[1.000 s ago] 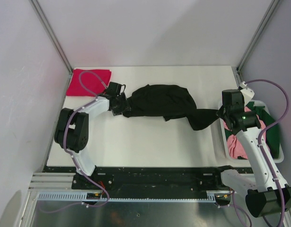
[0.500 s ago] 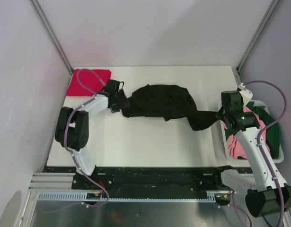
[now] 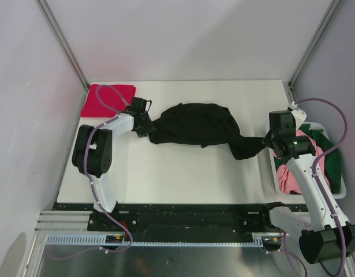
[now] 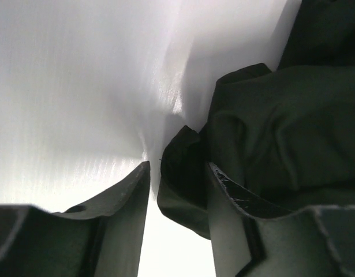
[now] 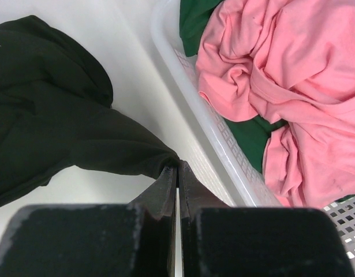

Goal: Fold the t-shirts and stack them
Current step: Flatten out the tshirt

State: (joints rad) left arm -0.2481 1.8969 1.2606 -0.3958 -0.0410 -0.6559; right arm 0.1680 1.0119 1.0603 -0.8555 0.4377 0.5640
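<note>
The black t-shirt [image 3: 197, 124] lies crumpled across the middle of the white table [image 3: 165, 167], stretched out between both arms. My left gripper [image 3: 147, 125] is at its left end. In the left wrist view its jaws [image 4: 177, 176] stand open around a hanging fold of the black t-shirt [image 4: 264, 133], without pinching it. My right gripper [image 3: 268, 140] is shut on the shirt's right tip, and the right wrist view shows the gripper [image 5: 177, 165] clamped on the black t-shirt [image 5: 50, 115]. The crimson red t-shirt [image 3: 106, 99] lies folded at the back left corner.
A white plastic basket [image 3: 268, 168] stands at the right table edge, holding the pink t-shirt [image 3: 292, 176] and the dark green t-shirt [image 3: 334, 167]. Its rim [image 5: 186, 69] runs just right of my right fingers. Frame posts and walls close in the back and sides.
My left gripper has shifted slightly toward the back along the shirt's left end and its jaws have narrowed. The right gripper keeps its hold in place.
</note>
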